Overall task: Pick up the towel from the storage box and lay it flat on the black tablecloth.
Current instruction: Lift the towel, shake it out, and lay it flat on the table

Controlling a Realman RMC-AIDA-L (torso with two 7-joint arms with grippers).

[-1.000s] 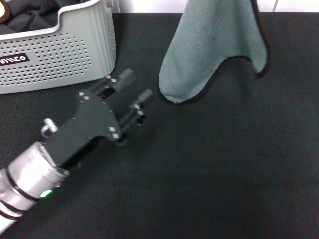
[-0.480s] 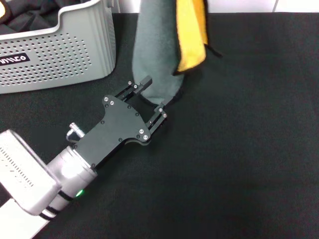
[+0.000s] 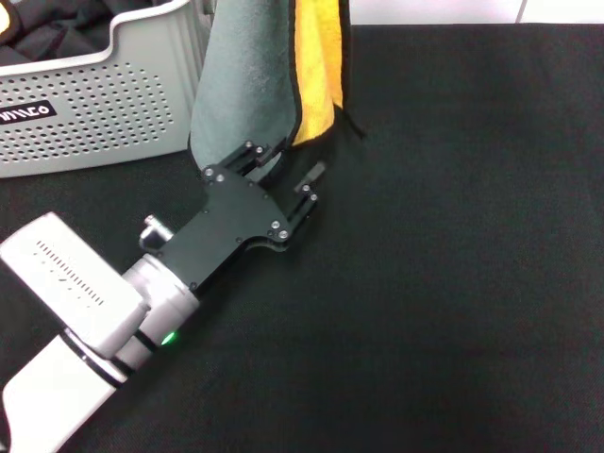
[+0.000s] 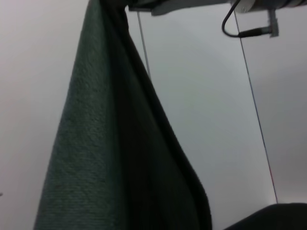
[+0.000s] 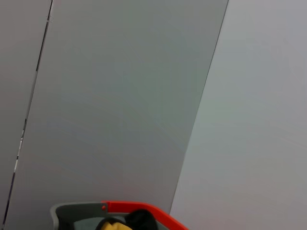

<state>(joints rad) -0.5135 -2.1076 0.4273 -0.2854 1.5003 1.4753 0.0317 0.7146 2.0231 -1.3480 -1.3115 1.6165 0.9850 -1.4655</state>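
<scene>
Grey-green towel hanging, one left hand spread at its lower edge, one storage box.

The towel is grey-green on its broad face and orange-yellow on the folded-back side, edged with a dark stitched border. The box at the surface's far left corner is light grey, dotted with rows of small holes, and carries a black label with white lettering. The cloth covering the surface is plain matte black. The left end effector is black with silver screws.
</scene>
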